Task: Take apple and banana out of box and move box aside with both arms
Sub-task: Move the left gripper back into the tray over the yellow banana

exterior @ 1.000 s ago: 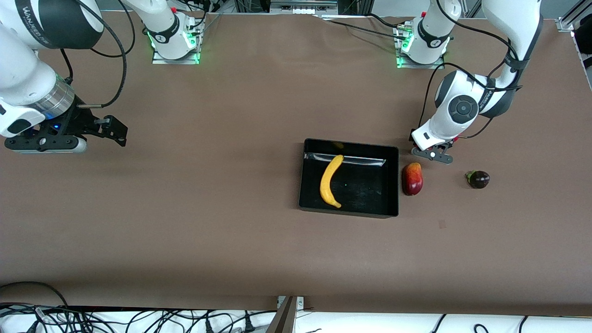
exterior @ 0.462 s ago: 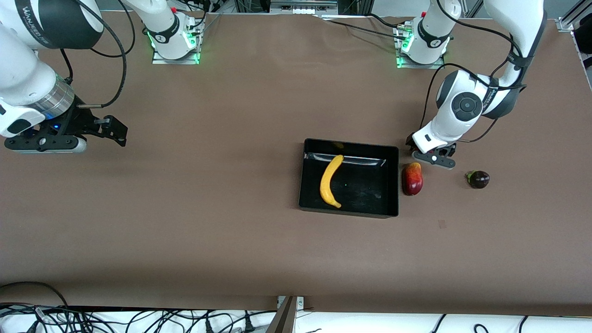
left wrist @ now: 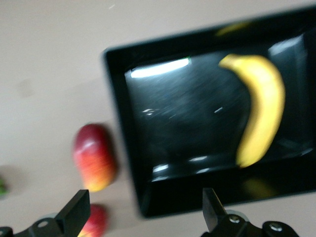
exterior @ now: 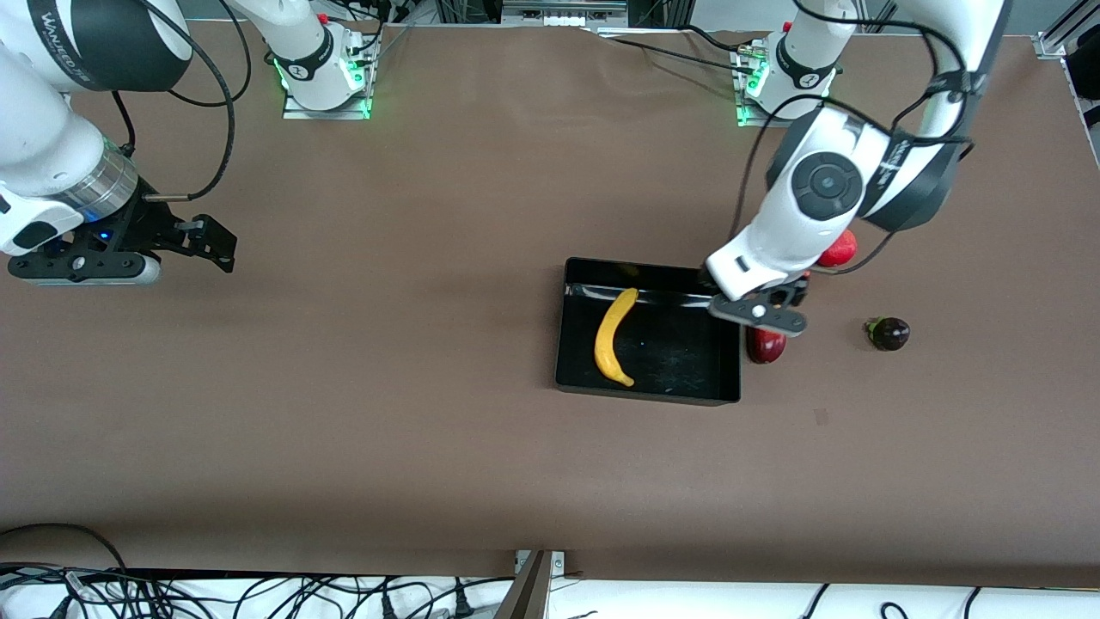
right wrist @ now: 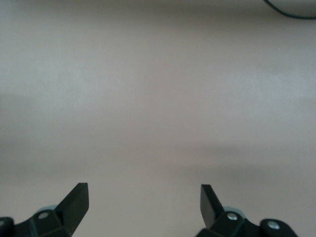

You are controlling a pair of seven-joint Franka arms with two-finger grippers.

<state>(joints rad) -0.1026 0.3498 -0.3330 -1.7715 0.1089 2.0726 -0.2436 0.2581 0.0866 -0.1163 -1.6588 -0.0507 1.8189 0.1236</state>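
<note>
- Front view: the banana (exterior: 614,337) lies in the box (exterior: 646,391) at mid-table, so I judge lifting it out is the step in hand.
- My left gripper (exterior: 758,316), spread and empty, hangs over the box's rim beside a mango (exterior: 765,347). Next it must centre over the banana and descend.
- The apple (exterior: 840,248) rests outside the box, farther from the front camera than the mango.
- My right gripper (exterior: 210,245) waits, spread.

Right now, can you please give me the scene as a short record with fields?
box: black, on the table
banana: lying in the box
apple: on the table outside the box, toward the left arm's end
mango: on the table beside the box
left gripper: open, empty, over the box's edge near the mango
right gripper: open, empty, idle over the table toward the right arm's end
</note>
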